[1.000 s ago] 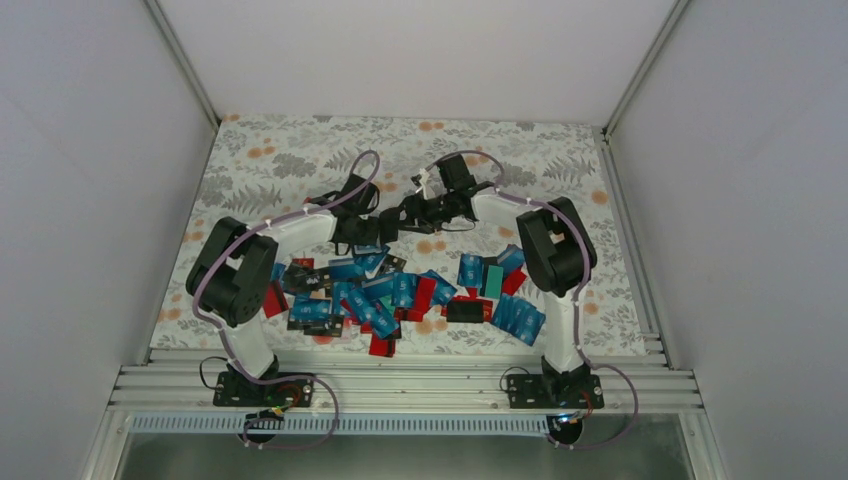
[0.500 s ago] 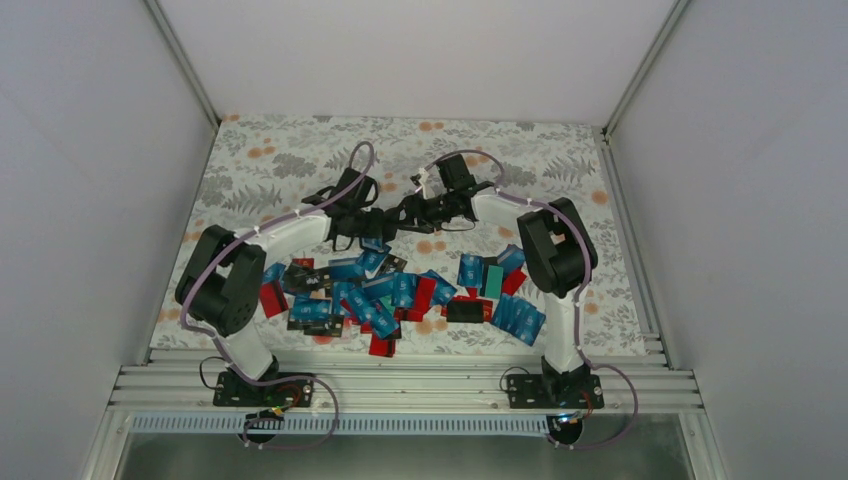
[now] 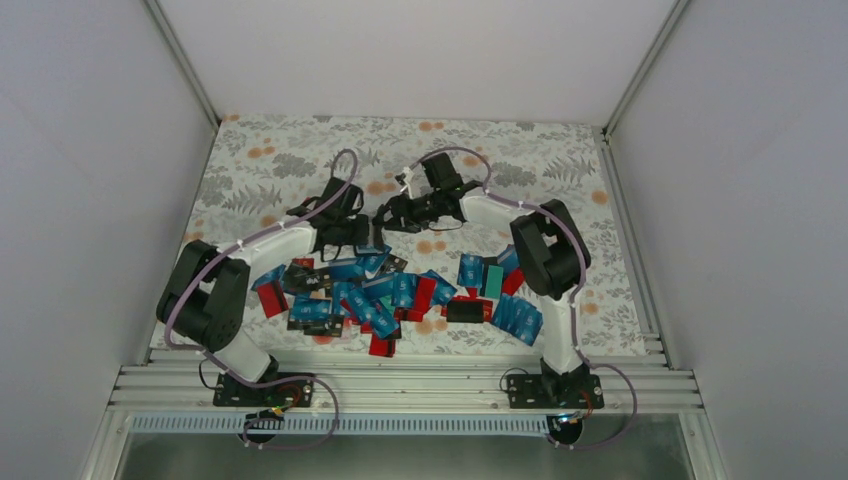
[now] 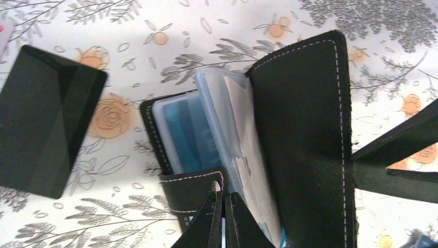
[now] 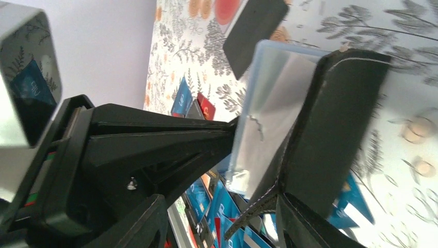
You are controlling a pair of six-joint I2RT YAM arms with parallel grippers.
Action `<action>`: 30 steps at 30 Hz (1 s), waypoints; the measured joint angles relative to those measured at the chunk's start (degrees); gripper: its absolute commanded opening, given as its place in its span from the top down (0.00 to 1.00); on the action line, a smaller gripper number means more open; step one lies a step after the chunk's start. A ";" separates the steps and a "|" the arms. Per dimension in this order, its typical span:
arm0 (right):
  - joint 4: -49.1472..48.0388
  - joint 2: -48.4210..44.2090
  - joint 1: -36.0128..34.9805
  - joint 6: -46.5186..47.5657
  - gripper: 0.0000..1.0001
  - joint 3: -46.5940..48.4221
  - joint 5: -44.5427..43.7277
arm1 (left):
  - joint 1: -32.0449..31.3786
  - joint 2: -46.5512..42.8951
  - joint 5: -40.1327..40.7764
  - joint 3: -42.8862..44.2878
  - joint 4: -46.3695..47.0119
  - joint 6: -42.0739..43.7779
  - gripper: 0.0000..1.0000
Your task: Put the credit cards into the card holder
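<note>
Card holder (image 3: 372, 226) behind credit cards (image 3: 385, 295) heap, between both end effectors.

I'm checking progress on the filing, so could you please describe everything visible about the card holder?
The card holder is a black, leather-looking wallet with white stitching, held open above the floral table beyond the card pile. Clear plastic sleeves fan out inside, with a blue card in one. The left gripper pinches its lower flap; the right gripper is still partly open at the cover.

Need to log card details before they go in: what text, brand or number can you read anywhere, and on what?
No text is legible.
Blue credit cards: white print shows, too small to read from the top camera.
Blue cards in the right wrist view: white marks, blurred, unreadable.
Card holder: only stitching, no lettering visible.
Loose black card: blank.
</note>
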State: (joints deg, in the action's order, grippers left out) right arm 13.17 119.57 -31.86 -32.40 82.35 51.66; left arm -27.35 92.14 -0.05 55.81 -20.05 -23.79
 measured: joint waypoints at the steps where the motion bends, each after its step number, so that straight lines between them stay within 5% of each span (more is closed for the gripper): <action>1: -0.11 0.39 -0.48 -0.11 0.46 0.74 0.00 | 0.37 -0.46 0.13 -0.68 0.22 -0.04 0.98; 30: -0.17 12.00 -6.64 0.20 0.52 9.16 -2.99 | 6.62 -6.36 -2.03 -11.17 4.11 -2.34 0.98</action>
State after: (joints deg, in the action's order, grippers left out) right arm 12.99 131.57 -38.50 -32.21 91.50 48.66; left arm -20.73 85.78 -2.09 44.64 -15.94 -26.13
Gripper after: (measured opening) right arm 0.500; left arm 0.026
